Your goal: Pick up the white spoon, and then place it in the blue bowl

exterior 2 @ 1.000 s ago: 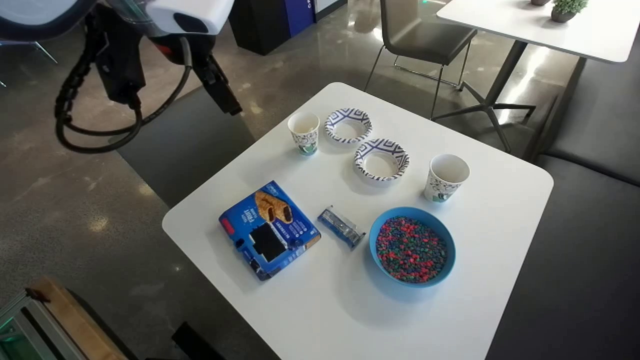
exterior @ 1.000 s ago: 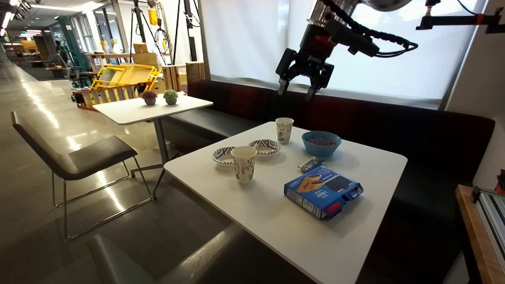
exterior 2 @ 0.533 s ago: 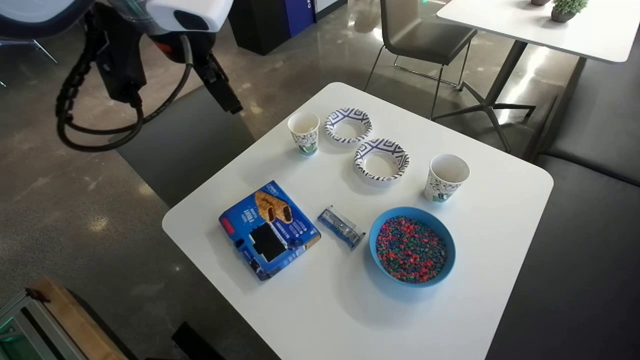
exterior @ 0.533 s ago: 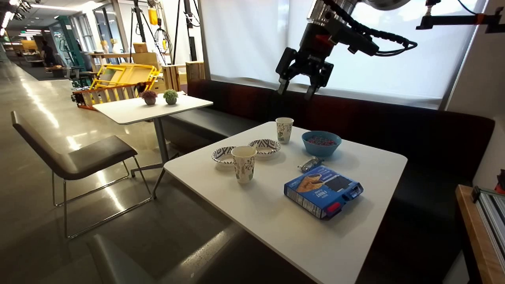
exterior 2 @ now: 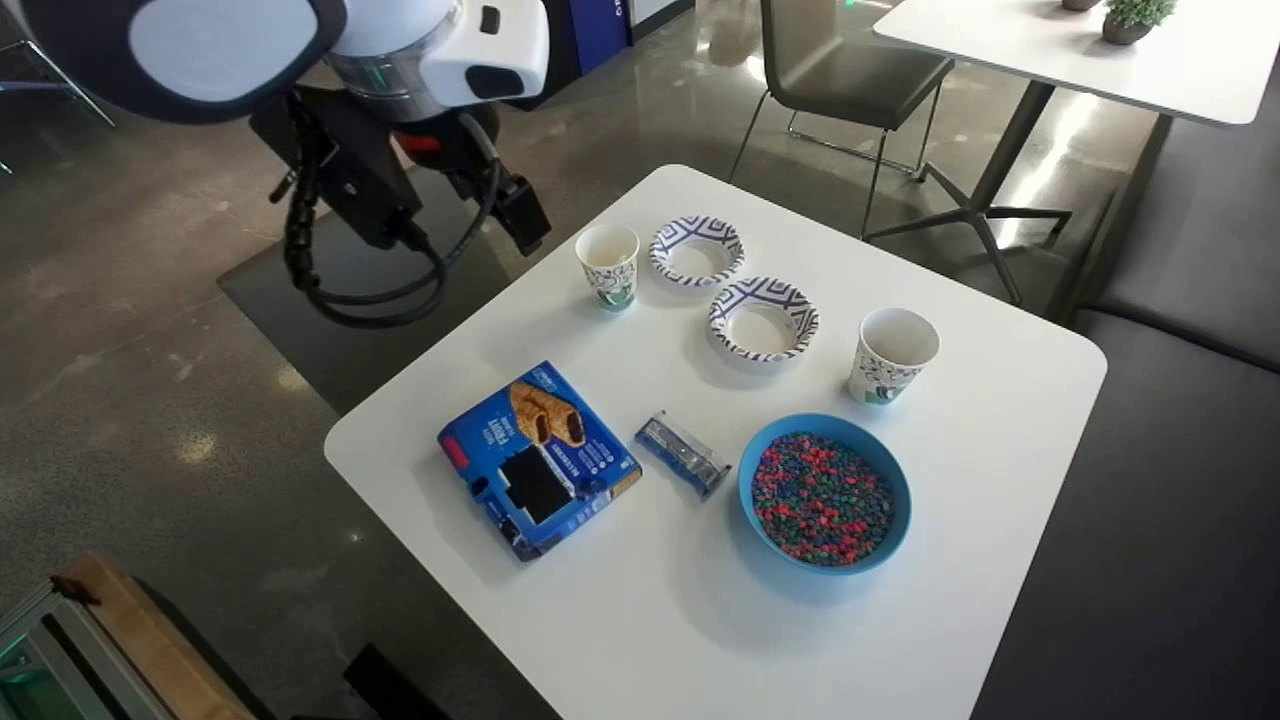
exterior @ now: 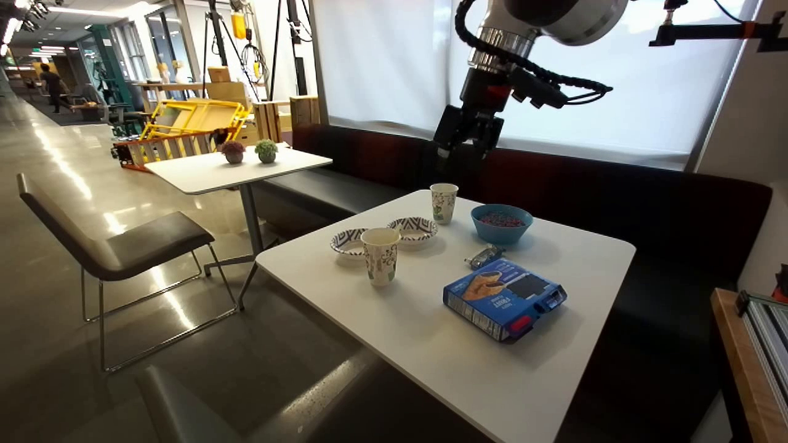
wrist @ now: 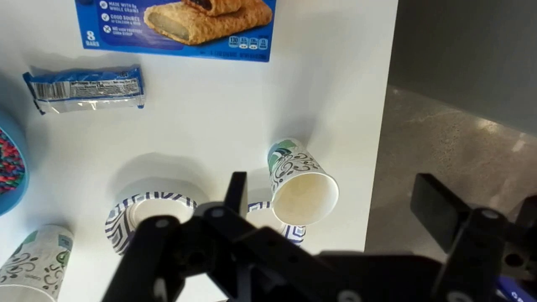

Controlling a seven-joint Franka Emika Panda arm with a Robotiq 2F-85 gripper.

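Observation:
The white spoon is not clearly in view. A pale tip [exterior: 398, 231] shows at the rim of a patterned cup [exterior: 380, 264]; it may be the spoon standing in it, mostly hidden. That cup also shows in an exterior view [exterior 2: 612, 285] and the wrist view [wrist: 293, 161]. The blue bowl [exterior: 502, 234] holds red, blue and green pebbles; it also shows in an exterior view [exterior 2: 902, 500] and at the wrist view's left edge [wrist: 16, 195]. My gripper [wrist: 331, 184] is open and empty, high above the table, with the cup between its fingers in the wrist view.
Two patterned dishes [exterior 2: 697, 228] [exterior 2: 770, 290] stand beside the cup. A second cup [exterior 2: 882, 375] stands close to the bowl. A blue box [exterior 2: 595, 430] and a wrapped bar [exterior 2: 683, 455] lie on the white table [exterior 2: 640, 600]. A bench runs behind the table.
The arm has moved and turned; my gripper is lower and closer to the cup with the pale tip. The things on the table have not moved. A person has appeared in the far background.

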